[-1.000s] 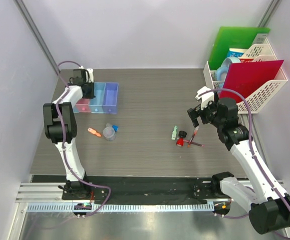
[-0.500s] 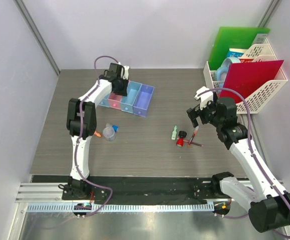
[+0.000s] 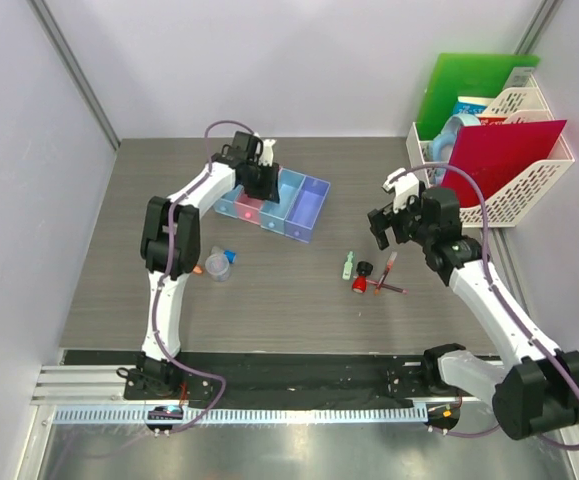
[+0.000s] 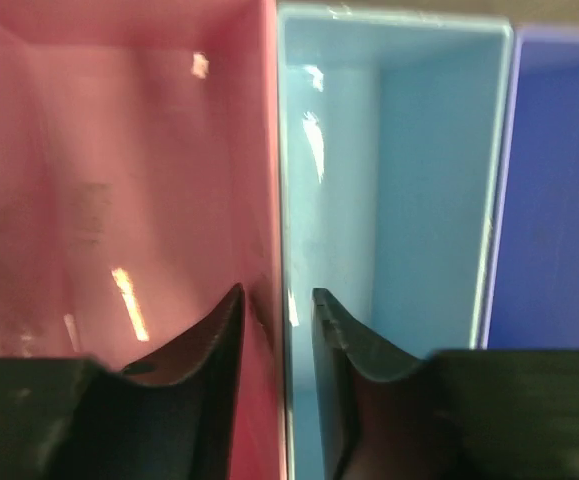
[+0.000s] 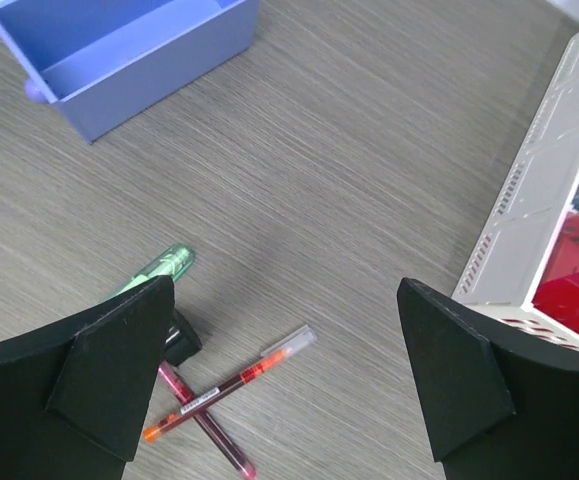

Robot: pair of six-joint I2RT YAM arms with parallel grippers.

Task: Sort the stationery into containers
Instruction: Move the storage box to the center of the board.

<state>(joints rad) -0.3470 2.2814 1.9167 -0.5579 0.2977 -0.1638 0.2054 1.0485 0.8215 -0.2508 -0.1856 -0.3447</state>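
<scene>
- robot lab test cell
- plain pale panel walls (image 3: 269, 70) box in grey wood-grain table (image 3: 299, 320)
- left arm (image 3: 159, 310) and right arm (image 3: 499, 310) mounted on aluminium rails (image 3: 79, 385) along near edge

1. Top view: high behind the arm bases, looking down on the whole table (image 3: 299, 300).
2. Left wrist: very close, facing into the bins (image 4: 279, 150), pink and blue.
3. Right wrist: farther off, looking down at the pens (image 5: 224, 390); the purple bin (image 5: 139, 50) shows in all three views.
</scene>
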